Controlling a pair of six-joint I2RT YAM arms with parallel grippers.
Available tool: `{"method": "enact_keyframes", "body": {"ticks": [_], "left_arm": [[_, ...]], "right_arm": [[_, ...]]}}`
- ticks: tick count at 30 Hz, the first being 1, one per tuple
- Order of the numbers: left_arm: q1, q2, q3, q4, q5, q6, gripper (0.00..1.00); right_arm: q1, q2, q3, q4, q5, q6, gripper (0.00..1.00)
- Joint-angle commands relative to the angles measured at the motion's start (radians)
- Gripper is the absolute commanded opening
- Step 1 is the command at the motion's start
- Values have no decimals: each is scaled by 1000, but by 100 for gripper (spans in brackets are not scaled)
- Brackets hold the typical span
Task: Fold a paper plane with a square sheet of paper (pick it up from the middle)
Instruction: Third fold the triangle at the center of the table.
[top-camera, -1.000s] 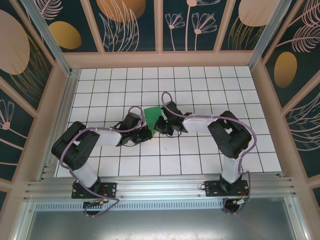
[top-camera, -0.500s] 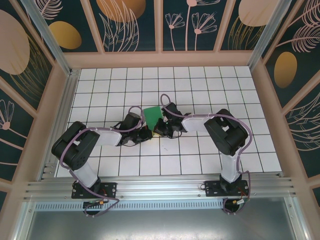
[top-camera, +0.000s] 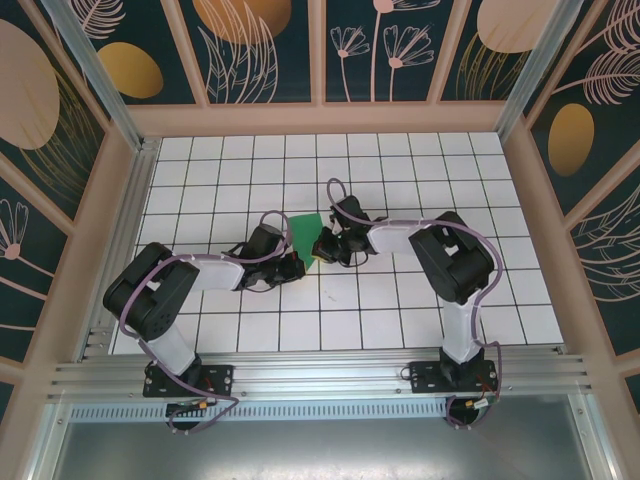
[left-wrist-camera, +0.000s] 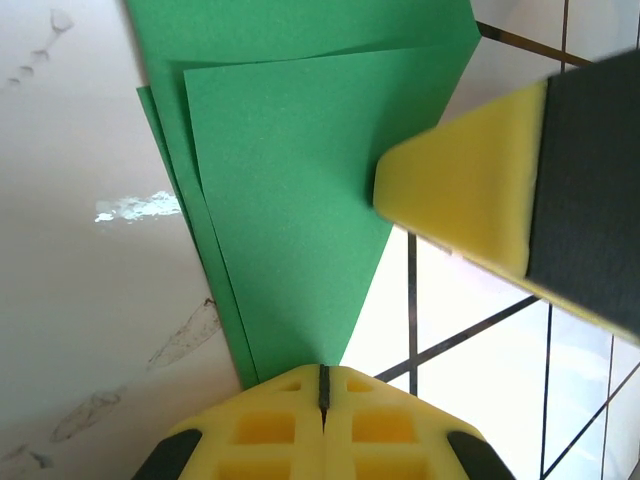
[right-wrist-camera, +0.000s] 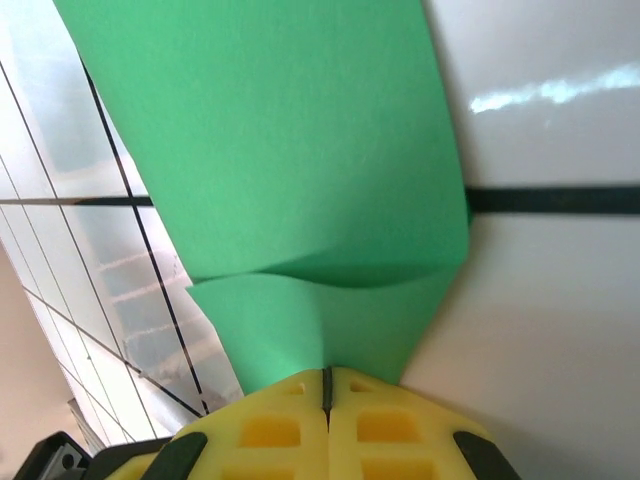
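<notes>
My L tool (left-wrist-camera: 322, 378) & R tool (right-wrist-camera: 326, 380) both clamped on paper (left-wrist-camera: 290, 200) ahead; thin, floppy, tears easily, so grip creases.

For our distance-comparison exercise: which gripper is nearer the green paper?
Neither; it's a tie. The left gripper is shut on the green paper from its left, the right gripper from its right.

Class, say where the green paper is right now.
In the top view the green paper sits mid-table, pinched between the left gripper and right gripper.
</notes>
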Motion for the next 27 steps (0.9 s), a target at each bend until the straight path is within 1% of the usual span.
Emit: {"method": "enact_keyframes", "body": {"ticks": [1, 7, 10, 11, 14, 18, 19, 21, 24, 26, 27], "left_arm": [[1, 45, -40, -201, -68, 36, 0], [1, 38, -51, -199, -71, 37, 0], [2, 34, -55, -199, -73, 35, 0], [1, 32, -56, -198, -75, 33, 0], [1, 27, -60, -198, -78, 32, 0], [1, 25, -39, -208, -82, 31, 0], [1, -10, -24, -216, -83, 33, 0], [1, -46, 12, -227, -85, 34, 0], [0, -122, 54, -223, -102, 33, 10], [2, -175, 63, -211, -126, 43, 20], [1, -201, 64, -205, -144, 56, 23]], "right_arm": [[-40, 44, 34, -23, 75, -38, 0], [-83, 66, 64, -29, 90, -75, 0], [-87, 70, 75, -8, 71, -119, 0], [-120, 71, 79, 0, 67, -133, 0], [-145, 72, 97, 9, 53, -174, 0], [-157, -1, 99, 27, 70, -226, 1], [-159, -30, 95, 28, 83, -234, 2], [-161, -108, 72, 29, 124, -250, 8], [-160, -219, 12, 26, 182, -260, 29], [-161, -278, -42, 32, 199, -262, 42], [-161, -305, -72, 42, 202, -260, 49]]}}
